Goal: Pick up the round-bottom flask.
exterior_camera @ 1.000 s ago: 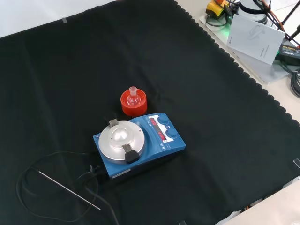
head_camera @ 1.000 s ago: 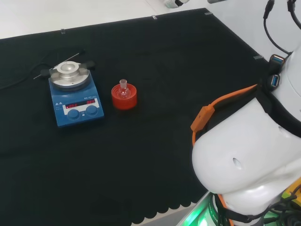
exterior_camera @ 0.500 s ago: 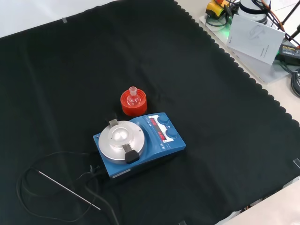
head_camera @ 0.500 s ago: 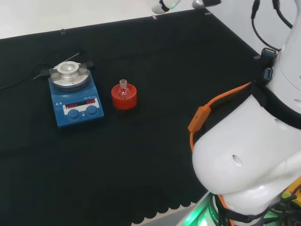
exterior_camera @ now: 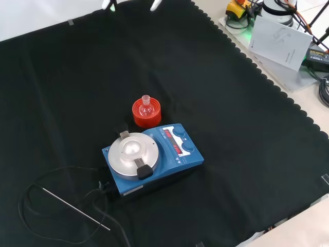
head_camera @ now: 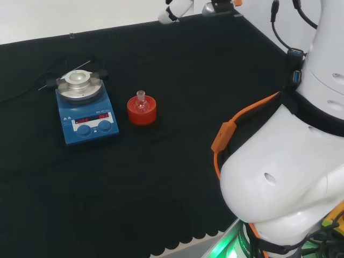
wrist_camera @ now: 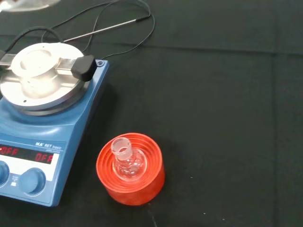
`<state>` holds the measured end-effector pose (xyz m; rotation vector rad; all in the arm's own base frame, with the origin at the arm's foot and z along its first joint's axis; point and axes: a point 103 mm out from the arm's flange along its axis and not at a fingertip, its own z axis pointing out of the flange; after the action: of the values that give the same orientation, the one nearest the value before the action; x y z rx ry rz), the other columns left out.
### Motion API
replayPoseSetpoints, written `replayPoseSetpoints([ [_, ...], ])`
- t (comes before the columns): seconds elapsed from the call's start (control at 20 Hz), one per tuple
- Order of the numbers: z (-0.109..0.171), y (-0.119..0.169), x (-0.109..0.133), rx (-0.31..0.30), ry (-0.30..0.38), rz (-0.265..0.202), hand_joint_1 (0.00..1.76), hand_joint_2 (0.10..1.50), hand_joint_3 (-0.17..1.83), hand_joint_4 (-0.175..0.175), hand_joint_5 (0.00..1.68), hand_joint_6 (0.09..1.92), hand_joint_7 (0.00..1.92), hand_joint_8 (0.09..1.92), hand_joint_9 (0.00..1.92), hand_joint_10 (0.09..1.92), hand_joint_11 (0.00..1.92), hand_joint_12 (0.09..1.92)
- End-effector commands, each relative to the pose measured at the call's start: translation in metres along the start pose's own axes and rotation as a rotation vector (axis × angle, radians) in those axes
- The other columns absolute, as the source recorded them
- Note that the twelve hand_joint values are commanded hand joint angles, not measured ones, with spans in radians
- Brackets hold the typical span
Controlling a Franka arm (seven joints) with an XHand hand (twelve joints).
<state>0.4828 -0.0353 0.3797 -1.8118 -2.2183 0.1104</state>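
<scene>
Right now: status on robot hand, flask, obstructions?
Robot hand at far cloth edge, well short of flask, holding nothing. Flask upright in red stand, untouched. Hotplate beside stand; nothing between robot hand and flask.

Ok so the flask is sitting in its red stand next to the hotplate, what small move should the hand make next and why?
Probably bring the hand down and across toward the flask. The fingertips sit at the far edge of the cloth, well apart from it, and the flask stands upright and untouched in the red stand, right beside the hotplate.
</scene>
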Motion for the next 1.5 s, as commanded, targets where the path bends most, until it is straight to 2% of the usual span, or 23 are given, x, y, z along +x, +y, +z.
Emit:
replayPoseSetpoints([
  [0.05,0.011,0.014,0.014,0.019,0.016,-0.028,0.67,0.53,0.8,-0.092,0.26,0.09,0.33,0.95,0.34,0.98,0.0,1.43],
  [0.5,0.038,0.017,0.01,0.055,0.069,-0.013,0.68,0.53,0.8,-0.1,0.28,0.09,0.35,0.96,0.37,0.97,0.0,1.45],
  [0.75,0.049,0.017,0.008,0.053,0.096,-0.007,0.68,0.53,0.8,-0.104,0.29,0.09,0.36,0.97,0.38,0.97,0.0,1.46],
  [1.1,0.063,0.024,0.018,0.071,0.114,-0.029,0.68,0.53,0.8,-0.108,0.3,0.09,0.37,0.97,0.39,0.97,0.0,1.46],
  [1.5,0.076,0.04,0.028,0.06,0.126,-0.05,0.67,0.52,0.79,-0.116,0.33,0.1,0.34,0.97,0.33,0.98,0.0,1.45],
])
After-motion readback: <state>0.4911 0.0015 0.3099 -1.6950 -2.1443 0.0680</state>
